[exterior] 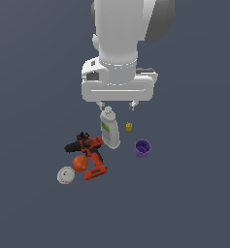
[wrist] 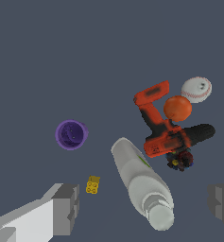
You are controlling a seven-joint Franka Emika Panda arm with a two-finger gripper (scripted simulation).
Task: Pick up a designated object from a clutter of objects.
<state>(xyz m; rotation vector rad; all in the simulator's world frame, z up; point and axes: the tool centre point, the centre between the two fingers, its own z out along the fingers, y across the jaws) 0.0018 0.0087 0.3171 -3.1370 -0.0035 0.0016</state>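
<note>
The orange ball (exterior: 80,163) lies against the handle of the red-and-black drill (exterior: 90,154), next to the white baseball (exterior: 65,175). It also shows in the wrist view (wrist: 177,108), between the drill (wrist: 166,130) and the baseball (wrist: 196,90). My gripper (exterior: 117,105) hangs open and empty above the clutter, over the top of the white green-labelled bottle (exterior: 109,128). In the wrist view my gripper (wrist: 144,208) has its fingers (wrist: 66,208) wide apart on either side of the bottle (wrist: 142,182).
A purple cup (exterior: 142,148) stands toward the exterior view's right of the bottle, also in the wrist view (wrist: 71,134). A tiny yellow block (exterior: 128,126) lies behind it, also in the wrist view (wrist: 92,185). The floor is plain dark grey.
</note>
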